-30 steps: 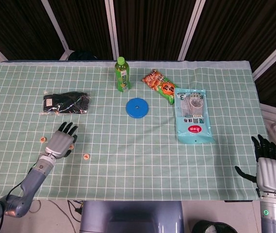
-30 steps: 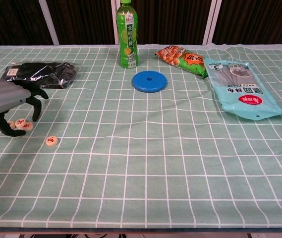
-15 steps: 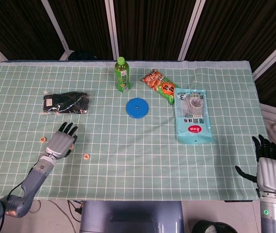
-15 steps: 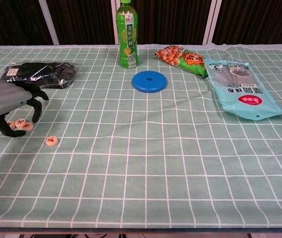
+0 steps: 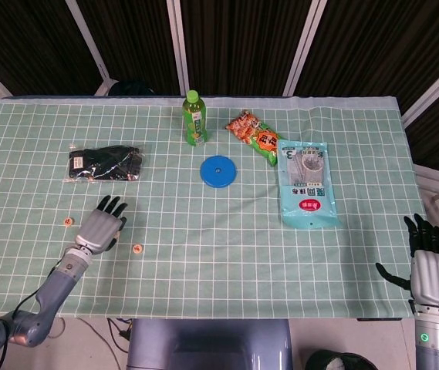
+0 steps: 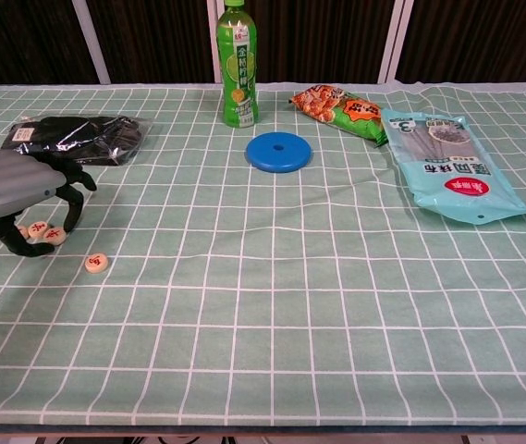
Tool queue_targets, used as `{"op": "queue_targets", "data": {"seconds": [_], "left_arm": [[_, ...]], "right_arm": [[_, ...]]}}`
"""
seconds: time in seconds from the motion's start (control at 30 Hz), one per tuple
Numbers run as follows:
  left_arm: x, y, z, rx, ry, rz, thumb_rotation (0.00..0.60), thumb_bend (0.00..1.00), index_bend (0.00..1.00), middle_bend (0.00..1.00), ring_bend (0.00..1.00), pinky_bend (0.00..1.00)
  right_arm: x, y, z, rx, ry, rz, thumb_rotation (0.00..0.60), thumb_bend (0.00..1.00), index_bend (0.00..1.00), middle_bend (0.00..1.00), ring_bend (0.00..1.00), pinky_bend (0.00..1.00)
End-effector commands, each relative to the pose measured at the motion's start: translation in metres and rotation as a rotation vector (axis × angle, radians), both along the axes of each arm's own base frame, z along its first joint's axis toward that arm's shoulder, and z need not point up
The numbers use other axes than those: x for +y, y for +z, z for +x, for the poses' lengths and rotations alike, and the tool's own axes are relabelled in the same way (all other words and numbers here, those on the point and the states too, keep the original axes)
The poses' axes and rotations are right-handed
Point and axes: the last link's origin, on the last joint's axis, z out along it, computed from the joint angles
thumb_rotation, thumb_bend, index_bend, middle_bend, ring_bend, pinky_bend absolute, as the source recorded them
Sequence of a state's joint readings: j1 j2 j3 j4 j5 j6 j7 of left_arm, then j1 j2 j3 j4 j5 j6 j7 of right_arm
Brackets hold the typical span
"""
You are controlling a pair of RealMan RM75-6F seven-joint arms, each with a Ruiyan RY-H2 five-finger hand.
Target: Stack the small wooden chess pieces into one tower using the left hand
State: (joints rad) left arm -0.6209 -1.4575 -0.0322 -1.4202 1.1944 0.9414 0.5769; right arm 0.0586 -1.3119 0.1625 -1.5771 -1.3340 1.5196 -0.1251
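Small round wooden chess pieces lie on the green checked cloth at the near left. Three of them sit under my left hand, between its thumb and its arched fingers; contact cannot be told. In the head view my left hand hides those three. Another piece lies free to the right of the hand. One more piece lies to its left. My right hand hangs off the table's near right corner, fingers spread, holding nothing.
A black packet lies behind my left hand. Further back stand a green bottle and a blue disc. An orange snack bag and a light blue pouch lie to the right.
My left hand has shifted a little to the right and toward the near edge over the three pieces. My right hand has not moved.
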Motion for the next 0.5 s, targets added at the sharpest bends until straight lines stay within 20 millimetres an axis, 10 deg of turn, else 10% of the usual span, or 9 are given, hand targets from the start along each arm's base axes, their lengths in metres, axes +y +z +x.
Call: {"op": "queue_targets", "data": {"seconds": [0.03,0.5], "left_arm": [[-0.001,0.004,0.005,-0.004,-0.007,0.002,0.6,0.29,0.51,0.14,0.0,0.08],[-0.013,0.0,0.065,-0.05,-0.136,-0.056,0.6,0.29,0.52,0.14,0.0,0.08]], "right_arm": [[0.0,0.001,0.0,-0.001,0.0,-0.003,0.6,0.25,0.06,0.0,0.02,0.0],[0.0,0.005,0.0,-0.012,-0.007,-0.021,0.6,0.25,0.06,0.0,0.02,0.0]]}}
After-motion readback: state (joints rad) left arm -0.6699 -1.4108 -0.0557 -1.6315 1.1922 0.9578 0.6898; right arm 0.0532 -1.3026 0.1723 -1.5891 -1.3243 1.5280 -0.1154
